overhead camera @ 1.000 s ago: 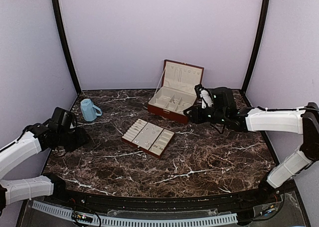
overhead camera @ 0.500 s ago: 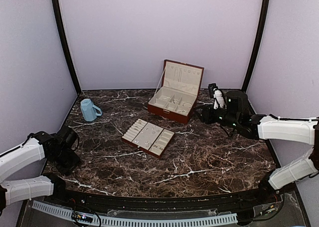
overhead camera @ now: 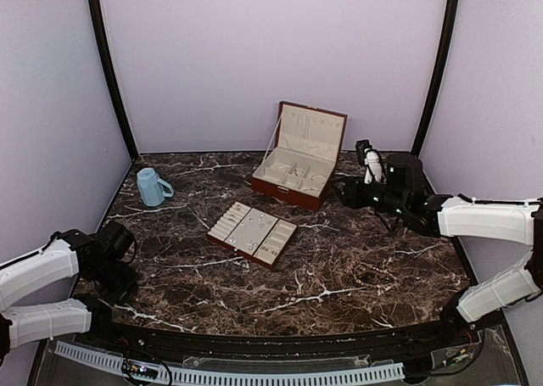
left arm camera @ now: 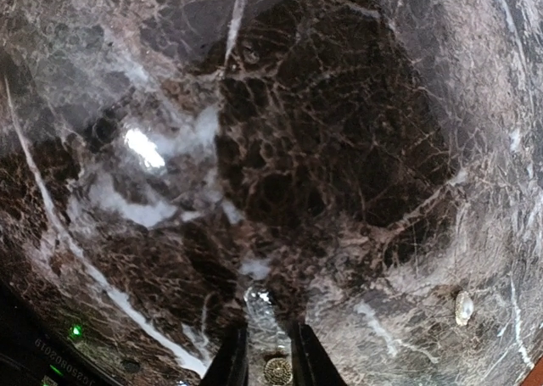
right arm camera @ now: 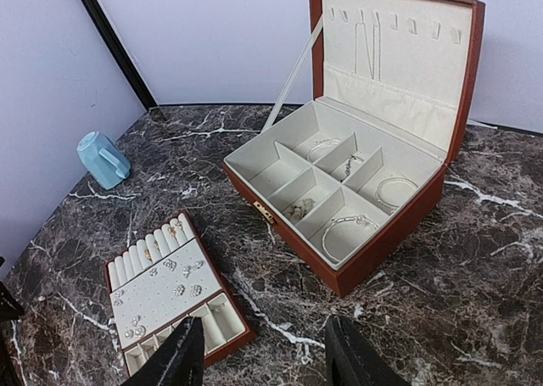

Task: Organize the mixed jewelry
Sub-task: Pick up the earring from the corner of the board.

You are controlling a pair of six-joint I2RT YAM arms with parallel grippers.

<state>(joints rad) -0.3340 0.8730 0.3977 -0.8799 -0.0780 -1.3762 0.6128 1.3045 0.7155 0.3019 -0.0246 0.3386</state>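
mixed jewelry [right arm camera: 170, 265] unmoved | left gripper [left arm camera: 268, 335] lower, narrowed astride 1 round piece [left arm camera: 277, 371] | right gripper [right arm camera: 263, 327] half-wide, empty

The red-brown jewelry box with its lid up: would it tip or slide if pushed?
Pushed low, the red-brown hinged box would probably slide on the glossy marble tabletop. Pushed on its upright lid, it might rock backward. The thin bracelets loose in its compartments would likely shift.

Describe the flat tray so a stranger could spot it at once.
Start at the dark marble table. Near its middle, on the near side of the open red-brown box, lies the tray. Unlike the box, it is low, lidless, with small earrings on its cream panel.
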